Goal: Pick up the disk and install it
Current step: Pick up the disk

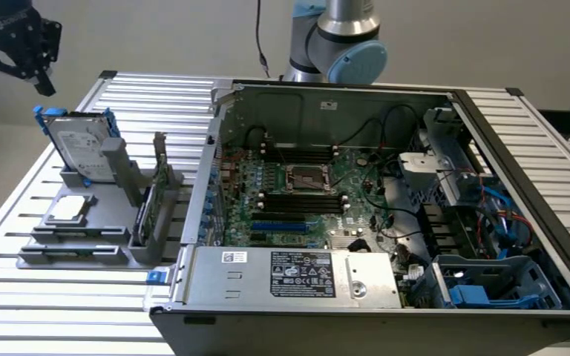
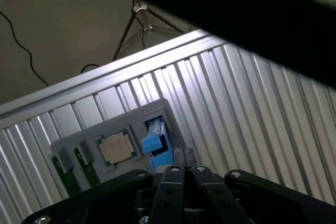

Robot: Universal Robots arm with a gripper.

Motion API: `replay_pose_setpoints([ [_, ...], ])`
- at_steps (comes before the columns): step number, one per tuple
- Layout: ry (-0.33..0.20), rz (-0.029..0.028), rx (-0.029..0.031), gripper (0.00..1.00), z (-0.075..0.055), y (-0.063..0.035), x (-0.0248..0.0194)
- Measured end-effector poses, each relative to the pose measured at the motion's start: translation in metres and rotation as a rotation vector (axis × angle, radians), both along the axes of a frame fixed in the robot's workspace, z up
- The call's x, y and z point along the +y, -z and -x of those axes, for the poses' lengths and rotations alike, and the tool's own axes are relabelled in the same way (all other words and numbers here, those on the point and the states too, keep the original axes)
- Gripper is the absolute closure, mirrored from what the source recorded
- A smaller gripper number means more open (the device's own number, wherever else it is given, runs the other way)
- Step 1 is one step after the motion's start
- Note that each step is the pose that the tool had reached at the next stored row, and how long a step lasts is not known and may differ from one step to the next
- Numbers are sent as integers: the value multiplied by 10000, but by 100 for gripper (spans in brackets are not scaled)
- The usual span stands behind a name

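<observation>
So the end effector point(image 1: 44, 87) was fully closed, fingers pressed together with nothing between them, hanging in the air near the top corner on the exterior view's left. It wasn't touching anything.

The disk point(image 1: 79, 144) sat below it and slightly toward the exterior view's right, clearly apart from the fingertips. It stood on edge, leaning back a bit in the grey holder point(image 1: 116, 189), with the white label facing the camera and blue rails down its sides. A processor chip lay flat on the same holder, closer to the camera. From the wrist view you could look past the closed fingertips down onto that holder, and there was a blue piece on it that I'd guess was the disk's rail, edge-on.

The holder rested on the slatted metal desk point(image 1: 27, 297), just beside the open computer case point(image 1: 522, 141), which took up the exterior view's right. The motherboard point(image 1: 305, 185) was exposed.

My read is that this was the approach before the pick, with nothing grabbed and nothing installed. Getting hold of the disk would call for the fingers spread wide enough to take it. They'd also need lining up over its top edge and a clean descent that doesn't bump the holder or the processor chip.
</observation>
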State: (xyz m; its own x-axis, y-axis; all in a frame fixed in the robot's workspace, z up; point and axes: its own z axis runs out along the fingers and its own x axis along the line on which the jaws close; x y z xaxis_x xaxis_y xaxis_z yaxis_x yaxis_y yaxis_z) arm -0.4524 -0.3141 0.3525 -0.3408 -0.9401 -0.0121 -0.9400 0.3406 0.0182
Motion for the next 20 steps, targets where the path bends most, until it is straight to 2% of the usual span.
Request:
replay_pose_setpoints([
  [14, -2536, 0, -1, 89, 0, -27, 0],
  [20, -3348, 0, 0, 89, -19, -30, 0],
])
